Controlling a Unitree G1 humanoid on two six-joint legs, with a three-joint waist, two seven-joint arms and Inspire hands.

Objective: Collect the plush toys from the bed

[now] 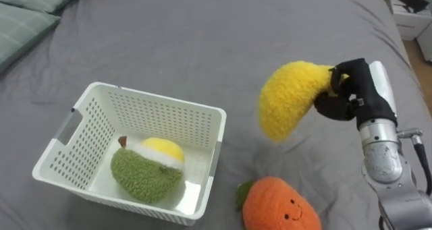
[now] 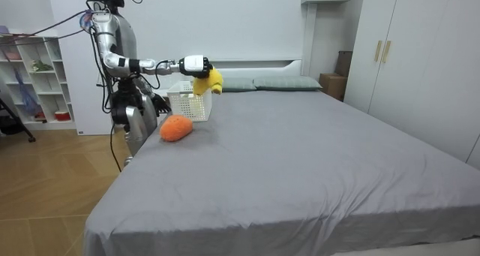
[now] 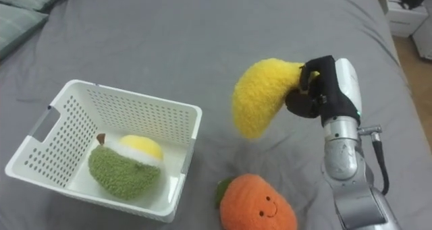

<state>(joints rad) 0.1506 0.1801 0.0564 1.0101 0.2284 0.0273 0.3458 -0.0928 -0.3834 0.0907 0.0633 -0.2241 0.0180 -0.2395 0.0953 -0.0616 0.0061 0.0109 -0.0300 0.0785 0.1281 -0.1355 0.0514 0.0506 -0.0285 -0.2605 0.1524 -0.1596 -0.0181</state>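
Gripping one end of a yellow plush banana, the robot's right hand comes in from the 3 o'clock side of the eye views, its dark fingers curled round the toy's upper tip. The rest of the banana curves away from the palm toward 9 o'clock and droops down toward 7 o'clock, hanging in the air clear of the grey bed.

A white perforated basket sits on the sheet at about 8 o'clock. The banana is off the basket's 2 o'clock corner, outside its rim and not above its opening. Inside the basket, against the near wall, lies a green plush fruit with a yellow-and-white top and a small brown stem.

At 5 o'clock, almost directly below the held banana, an orange plush toy with green leaves and a stitched smile lies on the bed, just beside the basket's near right corner but apart from it.

Green pillows lie at 10 o'clock.

In the room view the robot stands at the side of the bed near its head end, arm stretched out level over the mattress, the banana dangling from the hand beside the basket and the orange toy on the sheet at the bed's edge. A white shelf unit stands behind the robot.
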